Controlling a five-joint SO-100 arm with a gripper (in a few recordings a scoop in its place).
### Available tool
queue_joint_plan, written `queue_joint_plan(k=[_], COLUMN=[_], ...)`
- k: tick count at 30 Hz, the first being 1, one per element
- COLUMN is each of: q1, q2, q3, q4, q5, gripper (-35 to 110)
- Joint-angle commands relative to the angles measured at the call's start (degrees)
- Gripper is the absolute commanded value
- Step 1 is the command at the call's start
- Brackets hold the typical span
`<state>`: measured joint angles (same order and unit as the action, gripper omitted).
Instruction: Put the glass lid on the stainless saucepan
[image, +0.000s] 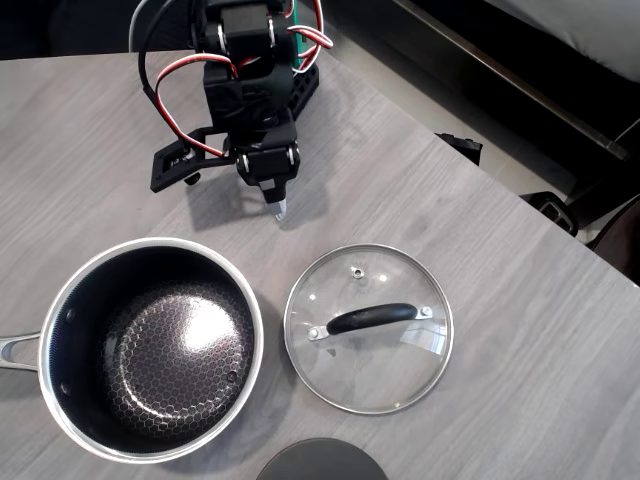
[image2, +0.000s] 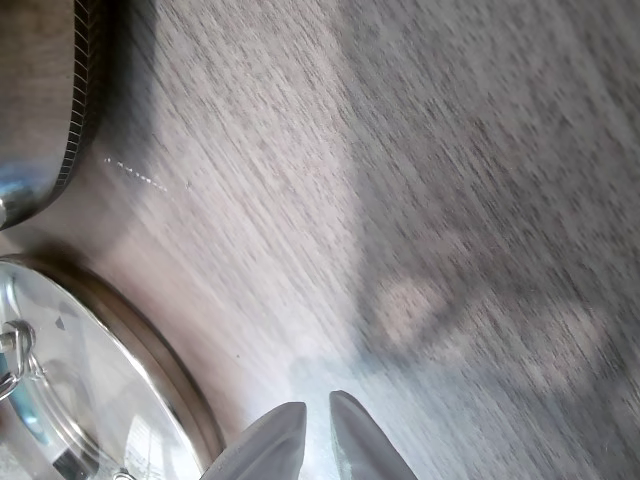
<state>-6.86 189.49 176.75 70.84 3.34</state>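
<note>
On grey wood-grain worktop (image: 480, 200): round clear glass lid (image: 368, 328) beside shiny stainless saucepan (image: 150, 348), apart; black arm's fingers (image2: 320, 440) nearly closed, holding nothing

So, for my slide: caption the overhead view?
Gripper poised above bare table, glass lid lying beside stainless saucepan.

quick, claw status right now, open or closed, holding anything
Claw: closed, tips nearly touching, holding nothing; it hangs over bare table, apart from the glass lid and the stainless saucepan.
</note>
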Motion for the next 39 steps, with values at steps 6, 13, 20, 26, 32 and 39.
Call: queue_joint_plan(k=[6, 13, 20, 26, 32, 39], q1=[0.35, 0.35, -2.64, -6.15, -5.19, -12.92], q2=[1.67, 1.67, 1.67, 1.67, 1.67, -29.27], q3=[0.53, 0.53, 0.53, 0.53, -0.97, -32.08], q4=[0.35, 0.35, 0.26, 0.00, -6.33, -8.61], q5=[-0.09, -0.09, -0.62, -0.62, -0.18, 2.29], gripper=[0, 0, 0, 0, 0, 0])
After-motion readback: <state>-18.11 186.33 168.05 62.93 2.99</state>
